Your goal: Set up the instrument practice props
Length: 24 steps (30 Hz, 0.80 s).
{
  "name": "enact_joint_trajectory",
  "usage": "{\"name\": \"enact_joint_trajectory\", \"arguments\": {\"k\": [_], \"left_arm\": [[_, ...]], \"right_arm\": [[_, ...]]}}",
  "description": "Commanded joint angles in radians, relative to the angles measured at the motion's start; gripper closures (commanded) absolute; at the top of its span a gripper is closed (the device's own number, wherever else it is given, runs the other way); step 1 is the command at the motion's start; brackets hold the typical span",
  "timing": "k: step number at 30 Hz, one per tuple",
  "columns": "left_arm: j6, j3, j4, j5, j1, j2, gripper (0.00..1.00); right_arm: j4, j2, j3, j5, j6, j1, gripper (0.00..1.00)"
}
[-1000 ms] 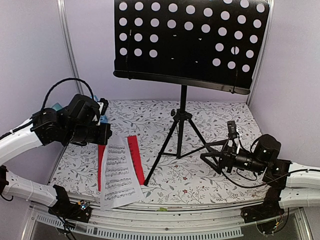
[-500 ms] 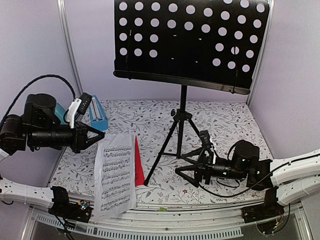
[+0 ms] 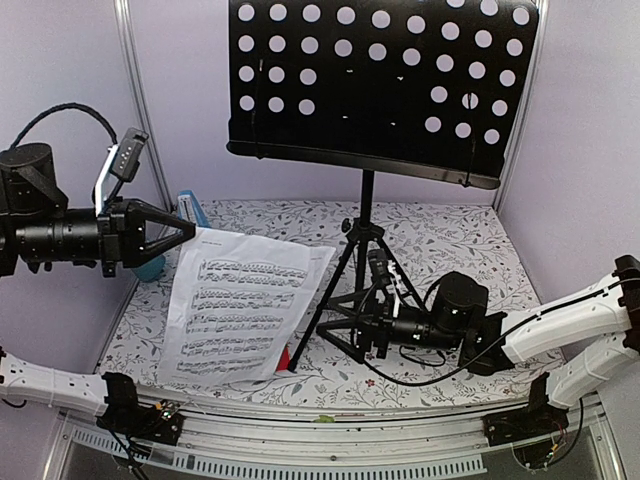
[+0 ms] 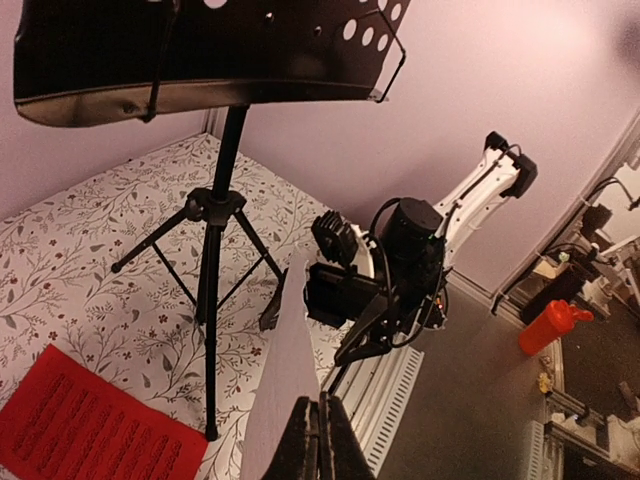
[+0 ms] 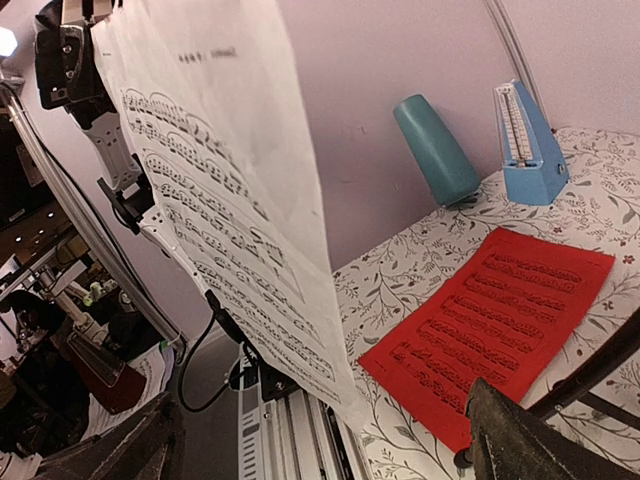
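At left above the bench [image 3: 450, 240], left end effector [image 3: 188, 233] is clamping the white sheet [image 3: 240, 305] by its far edge; stand desk [image 3: 380, 90] is sitting up-right of it. Right end effector [image 3: 340, 325] is hovering low, fingers apart.

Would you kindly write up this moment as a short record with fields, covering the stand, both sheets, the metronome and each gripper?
music stand: upright on the table, desk bare
white sheet of music: lifted, pinched at one corner
left gripper: shut on the white sheet of music
red sheet of music: flat on the table, untouched
metronome: upright at the back left, beside the teal cup
right gripper: open, empty, low by the stand's legs, facing the sheets
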Motion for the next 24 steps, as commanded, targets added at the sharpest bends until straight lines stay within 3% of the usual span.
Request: {"name": "enact_joint_trajectory", "arguments": {"k": [1,9,13,20,24], "left_arm": [[0.037,0.089,0.053,0.033,-0.013,0.049,1.0],[0.045,0.263,0.039,-0.021,-0.012,0.126,1.0],[0.045,0.317,0.013,-0.085,-0.01,0.145,1.0],[0.028,0.334,-0.011,-0.238,-0.008,0.16,1.0],[0.035,0.32,0.008,-0.262,0.002,0.175,1.0]], "right_arm": [[0.146,0.068,0.067,-0.026,-0.01,0.007,0.01],[0.212,0.154,0.194,-0.025,-0.095,0.006,0.01],[0.224,0.169,0.244,-0.071,-0.096,-0.004,0.09],[0.254,0.134,0.258,-0.143,-0.003,-0.022,0.52],[0.175,0.088,0.276,-0.123,0.021,-0.023,0.76]]}}
